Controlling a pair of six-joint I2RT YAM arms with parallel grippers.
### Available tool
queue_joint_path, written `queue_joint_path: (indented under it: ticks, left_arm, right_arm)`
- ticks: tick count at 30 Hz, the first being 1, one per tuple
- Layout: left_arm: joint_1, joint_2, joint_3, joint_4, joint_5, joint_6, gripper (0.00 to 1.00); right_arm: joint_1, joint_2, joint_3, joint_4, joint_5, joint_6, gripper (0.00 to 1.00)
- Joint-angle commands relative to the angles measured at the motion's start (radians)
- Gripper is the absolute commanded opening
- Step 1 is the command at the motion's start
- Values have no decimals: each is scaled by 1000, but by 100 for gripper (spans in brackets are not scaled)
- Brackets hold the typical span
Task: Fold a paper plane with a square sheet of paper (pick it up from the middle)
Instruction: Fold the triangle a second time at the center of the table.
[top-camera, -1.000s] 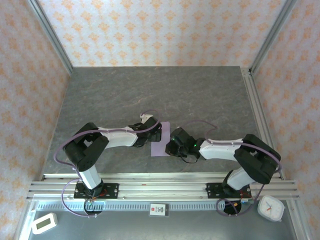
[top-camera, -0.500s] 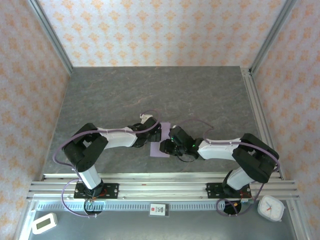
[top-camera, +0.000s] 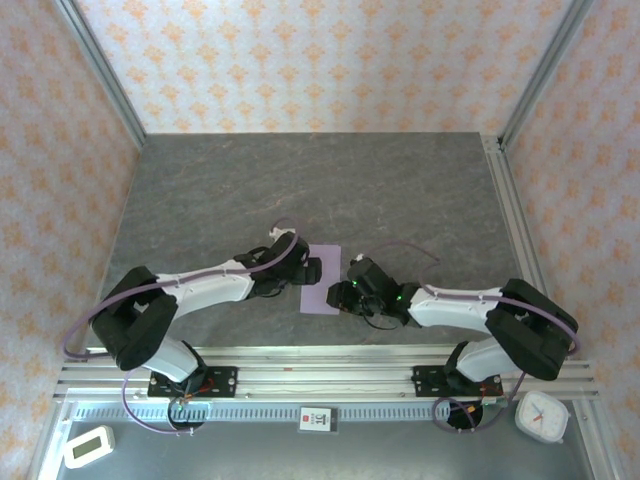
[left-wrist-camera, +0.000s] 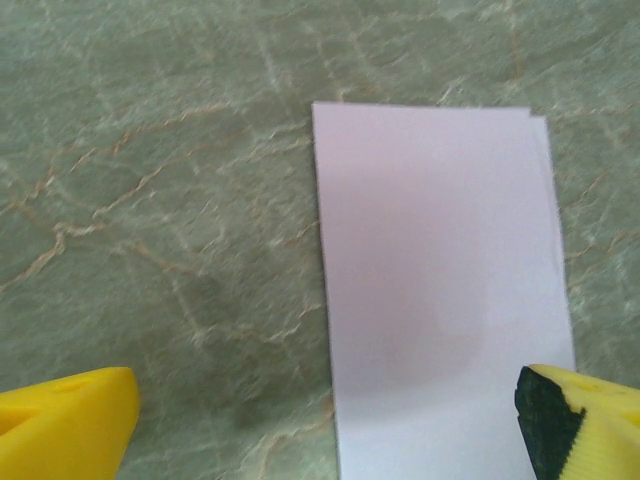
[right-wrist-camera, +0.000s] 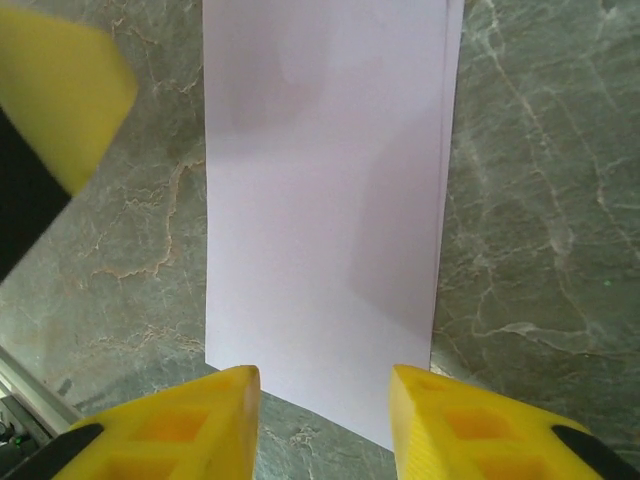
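The square sheet of paper (top-camera: 322, 280) lies flat on the grey marbled table, folded in half into a narrow lilac rectangle (left-wrist-camera: 440, 290) with a doubled edge along one long side (right-wrist-camera: 325, 200). No paper plane shape is in view. My left gripper (top-camera: 303, 272) is open wide just above the table, its yellow fingers (left-wrist-camera: 70, 425) straddling the sheet's left long edge (left-wrist-camera: 325, 420). My right gripper (top-camera: 342, 297) is open at the sheet's near short edge (right-wrist-camera: 325, 385). Its fingers (right-wrist-camera: 190, 420) hold nothing. A left finger (right-wrist-camera: 60, 90) shows beside the sheet.
An aluminium rail (top-camera: 320, 365) carrying both arm bases runs along the near edge. Two white timers (top-camera: 88, 445) (top-camera: 540, 415) and a small card (top-camera: 315, 418) lie in front of it. Patterned walls with metal posts (top-camera: 100, 70) close in the table.
The right jaws have opened wider and come off the paper's near edge. The left arm has swung its elbow lower and to the left, with its gripper still at the paper's left edge.
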Motion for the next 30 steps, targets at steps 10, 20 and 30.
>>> queue_joint_path:
  ticks: [10,20,30]
  left_arm:
    - [-54,11,-98,-57,-55,-51,100]
    - [-78,54,-170,8,-46,-89,100]
    - [-80,63,-199,34,-31,-106,100]
  right_arm:
    - [4,34,-2,-43,8,-14,42]
    - [5,71,9,-24,-24,-14,42]
    - [29,122,67,-9,-52,-12,42]
